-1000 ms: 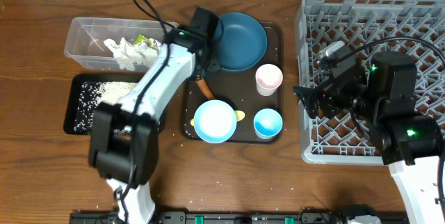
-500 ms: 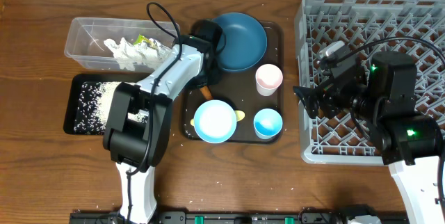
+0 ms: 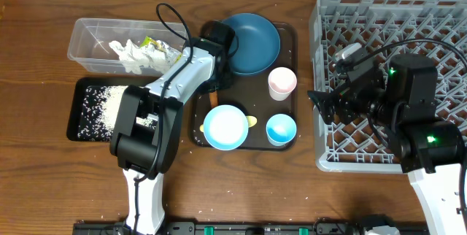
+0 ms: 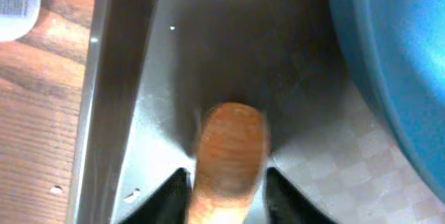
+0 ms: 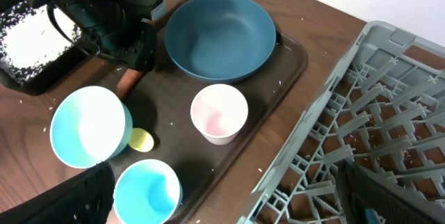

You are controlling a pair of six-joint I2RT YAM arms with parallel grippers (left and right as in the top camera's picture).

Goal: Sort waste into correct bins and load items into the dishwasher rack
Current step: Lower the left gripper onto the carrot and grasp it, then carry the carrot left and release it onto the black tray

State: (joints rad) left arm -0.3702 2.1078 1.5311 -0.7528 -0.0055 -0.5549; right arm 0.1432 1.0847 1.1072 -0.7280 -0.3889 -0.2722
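Finding one: over the last second my left arm has folded in and brought my left pincer low over the left strip of the dark brown rectangular serving tray. In the last half second it has barely shifted. The fingertips now stand astride the small orange carrot, one just beside each flank. Whether they press on it I cannot tell. The carrot lies flat on the tray, near the rim of the large dark-blue round plate.

My judgement: the approach is done and the closing is due next. After that the carrot is meant to go to a bin.

Finding two: my right pincer has not moved. It hangs at the left edge of the large square grey plastic lattice rack, spread wide and carrying nothing. None of the dishes is in the rack yet.

Count:
- **Plate:** one.
- **Bowl:** one light-blue bowl with white inside.
- **Cups:** two, a small light-blue cup and a pinkish-white cup.
- **Spoon:** one pale yellow spoon, mostly hidden by the bowl.
- **Carrot:** one.
- **Bins:** two, both on the brown wooden counter.
  - The clear plastic rectangular tub holds one heap of crumpled white paper tissues and one yellow-green snack wrapper.
  - The shallow black rectangular tray holds loose white rice grains, too many to count.
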